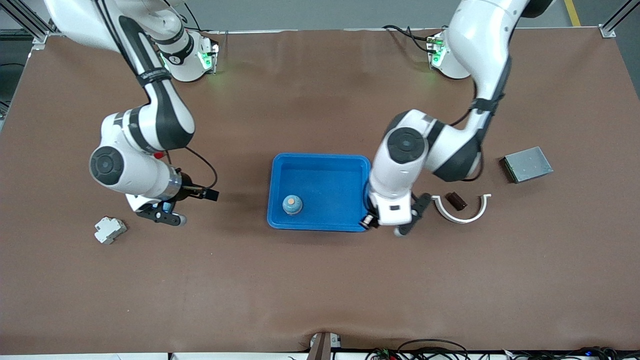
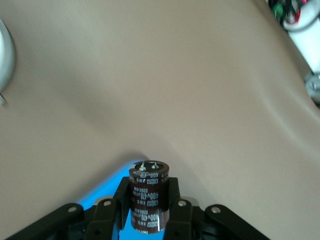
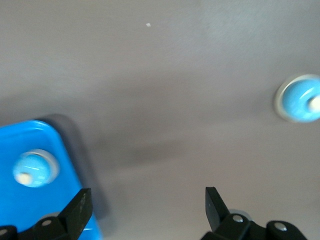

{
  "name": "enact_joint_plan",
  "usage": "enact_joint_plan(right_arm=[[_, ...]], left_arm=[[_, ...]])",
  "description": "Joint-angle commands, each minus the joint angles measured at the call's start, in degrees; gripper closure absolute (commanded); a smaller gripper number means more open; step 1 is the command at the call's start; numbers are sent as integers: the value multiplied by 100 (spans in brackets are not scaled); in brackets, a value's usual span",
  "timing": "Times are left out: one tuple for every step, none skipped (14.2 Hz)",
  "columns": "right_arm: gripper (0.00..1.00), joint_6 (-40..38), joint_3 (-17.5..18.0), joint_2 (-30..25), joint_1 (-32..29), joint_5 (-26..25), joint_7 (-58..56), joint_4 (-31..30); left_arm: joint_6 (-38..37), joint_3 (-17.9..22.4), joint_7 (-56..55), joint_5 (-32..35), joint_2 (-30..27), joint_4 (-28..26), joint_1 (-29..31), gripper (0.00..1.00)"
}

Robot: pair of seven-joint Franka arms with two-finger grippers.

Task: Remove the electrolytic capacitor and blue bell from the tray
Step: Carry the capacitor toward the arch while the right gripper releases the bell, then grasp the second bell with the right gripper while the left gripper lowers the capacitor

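Front view has the left hand at the corner of the blue tray toward the left arm's end of the counter, right at the rim, but the wrist hides what sits between its fingers. Left wrist view settles that: the fingers are clamped on the electrolytic capacitor, a dark brown can held upright with its two leads on top, with a sliver of the tray's blue edge just under the hand and bare counter ahead of it.

So the step in hand looks like carrying the capacitor out over the rim. The next move would call for taking it clear of the tray toward the left arm's end and lowering it onto open counter before letting go, keeping short of the white curved piece and the small dark part lying close beside the hand.

The blue bell is still in the tray, well apart from the left hand. The right hand moves spread wide over bare counter near a small white block. Right wrist view shows its fingers apart and the bell in the tray off to one side.
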Motion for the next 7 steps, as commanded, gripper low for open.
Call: enact_joint_plan(right_arm=[[0,10,-31,258,469,59,1136,473],[0,106,-31,380,593,59,1392,597],[0,255,-31,495,707,51,1577,668],[0,448,-40,600,812,25,1727,703],[0,658,-40,732,927,-2,1876,712],[0,878,-40,881,1050,-11,2017,773],[0,993,-49,1065,1129,-20,2157,878]], left_arm=[[-330,-56,808,68,-234,-176,439,100],[-348,-56,1038,59,-234,-185,563,100],[-375,-56,1197,59,-234,-202,686,100],[-479,-56,1355,59,-226,-202,818,100],[-559,-56,1626,67,-182,-202,941,100],[-612,-56,1951,59,-147,-237,1055,100],[-638,-56,2154,59,-112,-316,1195,100]])
